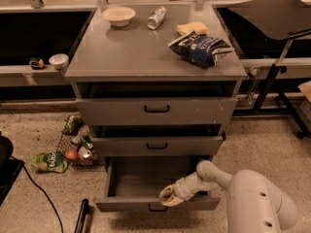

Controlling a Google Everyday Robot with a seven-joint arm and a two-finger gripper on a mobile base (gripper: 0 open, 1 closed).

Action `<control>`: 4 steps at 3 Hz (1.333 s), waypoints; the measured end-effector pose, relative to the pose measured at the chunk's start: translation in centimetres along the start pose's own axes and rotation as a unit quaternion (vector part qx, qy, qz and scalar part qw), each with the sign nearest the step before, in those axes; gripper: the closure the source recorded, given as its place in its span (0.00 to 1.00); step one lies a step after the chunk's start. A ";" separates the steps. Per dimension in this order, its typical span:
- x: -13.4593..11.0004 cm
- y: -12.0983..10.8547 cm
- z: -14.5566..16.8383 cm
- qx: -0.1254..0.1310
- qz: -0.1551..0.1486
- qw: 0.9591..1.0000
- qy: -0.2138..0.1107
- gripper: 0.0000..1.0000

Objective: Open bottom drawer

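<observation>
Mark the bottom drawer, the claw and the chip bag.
bottom drawer point(121, 205), camera view, left part of its front panel.
claw point(166, 198), camera view, its tip at the drawer front.
chip bag point(200, 47), camera view, middle of the bag.

Arm point(214, 171) bends low, gripper point(168, 197) reaching forward, fingers point(166, 191) seemingly parted.

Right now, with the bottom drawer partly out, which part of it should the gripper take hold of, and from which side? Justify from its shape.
Take the small black loop handle at the centre of the front panel of the bottom drawer, approaching from the front. The panel is flat, and the handle is its only protruding part. The gripper is just above the handle, at the drawer's front edge.
</observation>
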State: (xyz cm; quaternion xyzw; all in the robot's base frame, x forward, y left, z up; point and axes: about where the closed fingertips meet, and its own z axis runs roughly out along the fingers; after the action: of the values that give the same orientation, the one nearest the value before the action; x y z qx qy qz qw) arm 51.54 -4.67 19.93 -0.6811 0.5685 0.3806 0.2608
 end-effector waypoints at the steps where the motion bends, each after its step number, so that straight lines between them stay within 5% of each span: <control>1: 0.0 0.0 -0.1 0.000 0.000 1.000 -0.001 1.00; 4: -0.4 1.5 1.3 -0.025 0.015 0.998 -0.047 1.00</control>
State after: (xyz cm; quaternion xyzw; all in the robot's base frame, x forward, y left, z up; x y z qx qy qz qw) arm 49.79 -3.74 19.60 -0.6606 0.5559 0.4299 0.2642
